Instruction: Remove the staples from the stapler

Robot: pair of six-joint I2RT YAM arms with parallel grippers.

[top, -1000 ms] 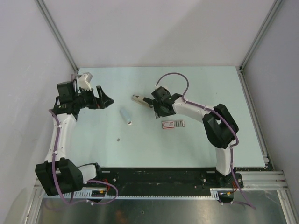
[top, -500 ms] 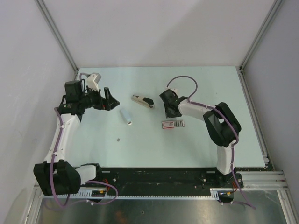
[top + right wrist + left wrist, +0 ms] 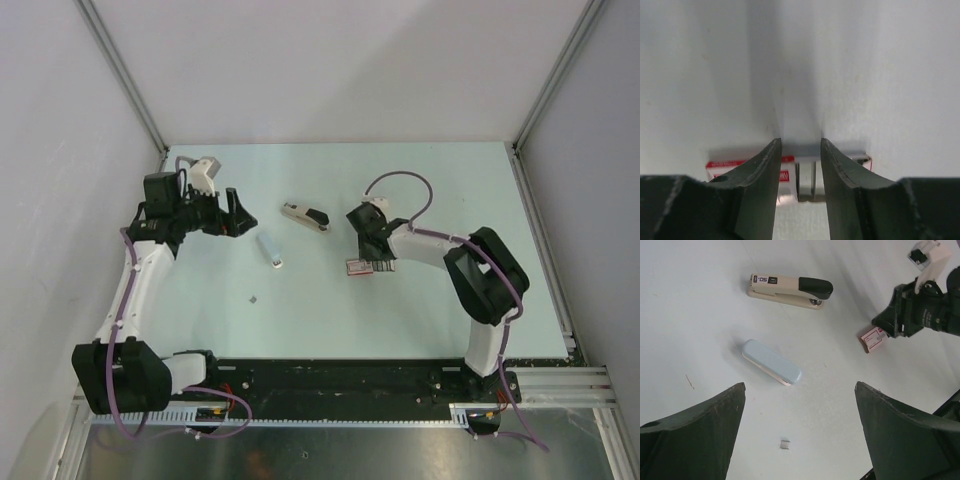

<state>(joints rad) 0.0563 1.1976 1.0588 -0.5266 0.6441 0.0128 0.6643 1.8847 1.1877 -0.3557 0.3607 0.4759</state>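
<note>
Right gripper [image 3: 800, 146]: fingers apart by a narrow gap, nothing clamped between them, tips pointing down over the flat red-and-white rectangular cardboard box [image 3: 751, 169]. A grey metallic strip in the box shows through the gap. Whether the tips touch the box cannot be told from the wrist view. In the top view this gripper [image 3: 367, 256] sits over the middle of the box [image 3: 382, 265]. Left gripper [image 3: 800, 390]: fingers spread wide, empty, held above the pale mint table [image 3: 330, 310] on the left side [image 3: 240, 215]. The small oblong stapler, cream-beige with a black cap on the top arm, lies flat and closed on the table between the two grippers, touched by neither. Just near of it lies a pale blue oblong case [image 3: 270, 249]. A tiny grey metal piece [image 3: 785, 444] lies nearer still.
</note>
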